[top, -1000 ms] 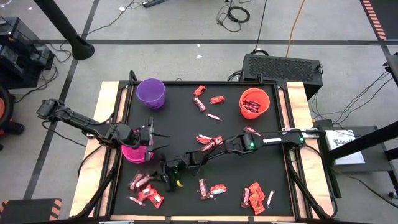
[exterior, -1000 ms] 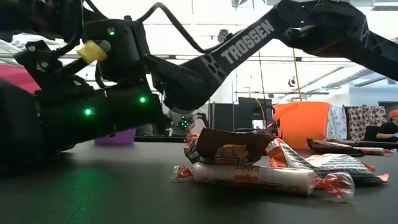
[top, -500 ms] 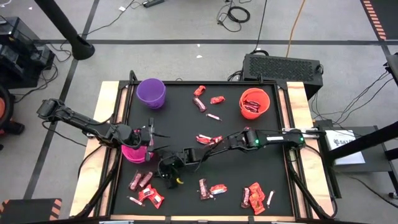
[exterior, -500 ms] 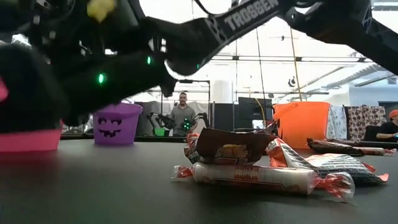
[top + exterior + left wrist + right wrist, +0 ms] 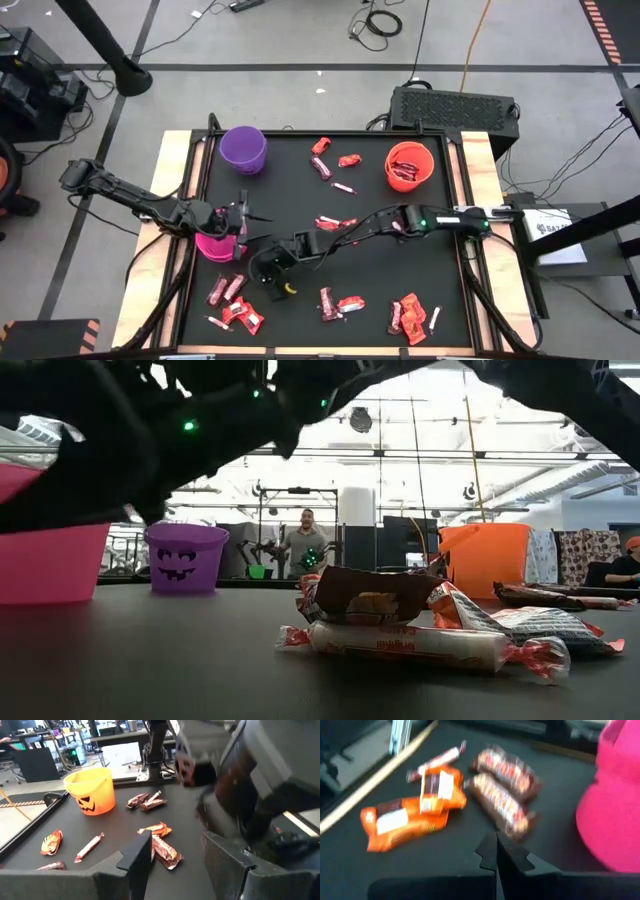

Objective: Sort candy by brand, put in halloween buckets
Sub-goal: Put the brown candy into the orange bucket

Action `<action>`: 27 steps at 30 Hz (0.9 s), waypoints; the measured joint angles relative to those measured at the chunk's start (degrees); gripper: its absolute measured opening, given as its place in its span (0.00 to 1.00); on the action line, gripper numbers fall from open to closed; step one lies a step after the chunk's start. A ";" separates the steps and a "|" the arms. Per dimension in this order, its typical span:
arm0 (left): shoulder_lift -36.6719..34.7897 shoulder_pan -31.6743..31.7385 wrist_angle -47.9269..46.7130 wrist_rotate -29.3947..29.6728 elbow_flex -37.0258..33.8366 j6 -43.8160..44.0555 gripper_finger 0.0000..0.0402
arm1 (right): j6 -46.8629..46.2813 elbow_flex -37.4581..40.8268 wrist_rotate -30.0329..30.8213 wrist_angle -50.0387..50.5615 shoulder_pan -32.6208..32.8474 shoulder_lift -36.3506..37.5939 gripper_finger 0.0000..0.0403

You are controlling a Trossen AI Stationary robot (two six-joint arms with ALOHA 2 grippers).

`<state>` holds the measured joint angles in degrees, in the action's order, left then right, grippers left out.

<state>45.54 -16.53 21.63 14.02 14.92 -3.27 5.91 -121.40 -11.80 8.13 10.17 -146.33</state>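
Wrapped candy lies scattered over the black table. Orange packets (image 5: 410, 815), two brown bars (image 5: 505, 802) and a thin pinkish stick (image 5: 437, 760) lie just ahead of my right gripper (image 5: 496, 842). That gripper (image 5: 268, 280) hangs shut above the table's near left part, beside the pink bucket (image 5: 212, 245), with nothing showing between its fingers. My left gripper (image 5: 247, 222) stands open over the pink bucket's rim with its fingers (image 5: 142, 847) bare. The purple bucket (image 5: 243, 148) stands at the far left. The orange bucket (image 5: 409, 165) at the far right has red candy in it.
More candy lies near the front edge (image 5: 340, 303), at the front right (image 5: 410, 315), mid-table (image 5: 335, 222) and by the far edge (image 5: 330, 160). A raised rim (image 5: 205, 170) runs round the table. A person (image 5: 305, 540) stands in the room beyond.
My right gripper has risen off the table and drawn a little toward the pink bucket, tipping less steeply downward. In the low view it has lifted out of the way of the purple and pink buckets. The candy on the table has stayed put.
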 joint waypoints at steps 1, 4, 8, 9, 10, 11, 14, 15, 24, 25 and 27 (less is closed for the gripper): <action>0.00 0.00 0.00 0.00 0.00 0.00 0.44 | 0.47 0.00 0.12 2.55 -0.01 0.73 0.00; 0.00 0.00 0.10 0.00 0.00 0.02 0.44 | 1.37 0.00 2.75 9.05 -0.04 3.30 0.00; 0.00 0.00 0.12 0.01 0.00 0.08 0.44 | 2.32 -0.14 7.25 15.26 -0.02 5.38 0.00; -0.01 0.00 0.13 0.01 0.00 0.20 0.44 | 2.32 -0.15 7.42 15.19 0.01 5.38 0.00; 0.00 0.00 0.09 0.00 0.00 0.29 0.44 | 2.31 -0.15 7.21 15.23 0.02 5.28 0.00; -0.02 0.00 0.13 0.00 0.00 0.54 0.44 | 2.30 -0.09 7.02 15.01 0.09 5.10 0.00; 0.00 0.00 0.00 0.02 0.00 1.42 0.44 | 2.43 -0.17 7.02 12.37 0.31 3.71 0.00; -0.01 0.00 -0.07 0.02 0.00 1.45 0.44 | 2.80 -0.16 7.02 12.47 0.39 3.03 0.00; -0.35 -0.11 -16.63 -0.31 3.59 7.70 0.44 | 9.88 -0.13 5.83 -5.80 0.99 -3.40 0.06; -0.34 -0.11 -18.27 -0.29 4.04 8.59 0.44 | 11.06 -0.15 5.65 -7.34 1.27 -3.83 0.09; -0.35 -0.11 -19.10 -0.23 4.16 8.86 0.44 | 13.27 -0.09 5.30 -9.26 1.73 -4.84 0.14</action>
<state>45.19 -16.64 2.53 13.79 19.07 5.59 19.18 -121.49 -6.50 -1.13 11.90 -151.17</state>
